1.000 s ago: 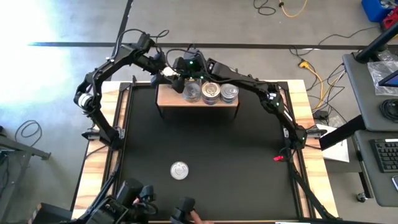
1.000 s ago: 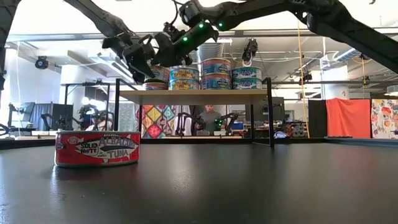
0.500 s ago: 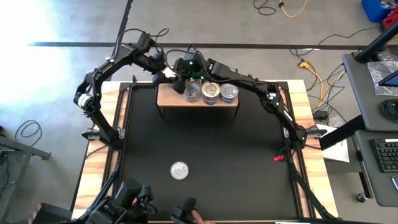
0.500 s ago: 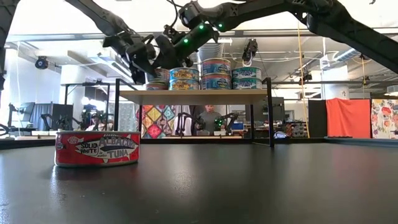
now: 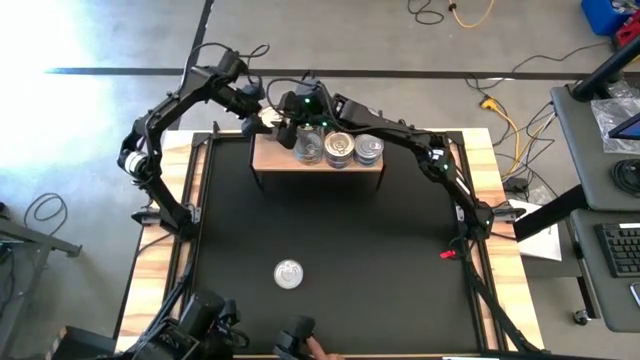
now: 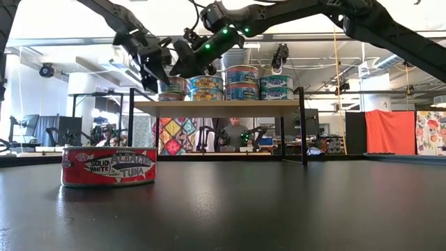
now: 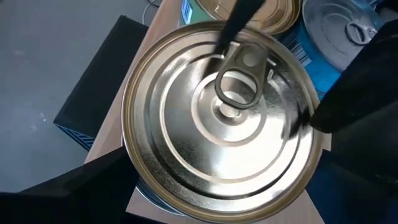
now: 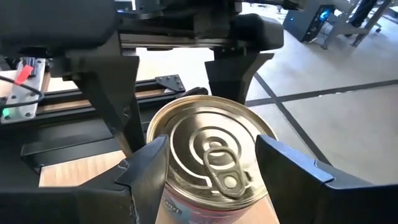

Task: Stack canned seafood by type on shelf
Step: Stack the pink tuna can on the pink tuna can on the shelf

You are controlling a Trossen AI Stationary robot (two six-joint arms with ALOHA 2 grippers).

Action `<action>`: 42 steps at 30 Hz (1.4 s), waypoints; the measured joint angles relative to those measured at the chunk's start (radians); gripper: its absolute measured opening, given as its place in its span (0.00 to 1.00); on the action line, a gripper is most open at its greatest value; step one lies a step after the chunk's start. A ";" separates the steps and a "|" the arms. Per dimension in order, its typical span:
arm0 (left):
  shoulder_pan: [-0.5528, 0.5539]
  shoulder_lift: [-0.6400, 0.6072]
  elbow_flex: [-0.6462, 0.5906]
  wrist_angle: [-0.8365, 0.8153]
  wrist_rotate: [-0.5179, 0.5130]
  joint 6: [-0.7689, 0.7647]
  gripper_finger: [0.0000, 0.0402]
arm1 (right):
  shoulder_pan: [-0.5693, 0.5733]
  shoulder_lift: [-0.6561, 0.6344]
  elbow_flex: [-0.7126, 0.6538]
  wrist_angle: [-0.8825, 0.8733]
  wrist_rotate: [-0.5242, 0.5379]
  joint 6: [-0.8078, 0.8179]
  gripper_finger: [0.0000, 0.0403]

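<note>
The light-wood shelf (image 5: pixel 330 168) (image 6: pixel 223 107) stands at the table's far edge and carries stacks of round cans (image 5: pixel 339 148) (image 6: pixel 242 82). The leftmost stack's top can (image 8: pixel 211 158) (image 7: pixel 224 118) has a shiny lid with a pull tab. My right gripper (image 8: pixel 211 155) (image 6: pixel 182 63) is open, with a finger on each side of that can. My left gripper (image 5: pixel 255 115) (image 6: pixel 155 70) is open, just above and left of the same can. One red-labelled tuna can (image 6: pixel 108 166) (image 5: pixel 288 273) rests on its base on the black table. My right gripper has its fingers (image 8: pixel 146 171) close on both sides of the top can of the leftmost stack, coming from above at a slant. I cannot tell whether they touch it. The can sits upright on the stack.
The black table top (image 5: pixel 380 250) stretches between the shelf and the lone can. Wooden rims (image 5: pixel 160 260) run down both sides. Dark equipment (image 5: pixel 205 325) sits at the near edge. Both arms crowd the shelf's left end.
My left gripper has barely moved from the shelf's left end. The cans have not moved.
</note>
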 joint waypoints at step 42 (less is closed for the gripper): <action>-0.005 -0.119 -0.017 0.001 -0.361 -0.044 0.99 | -0.031 -0.065 -0.115 -0.018 0.237 -0.003 0.54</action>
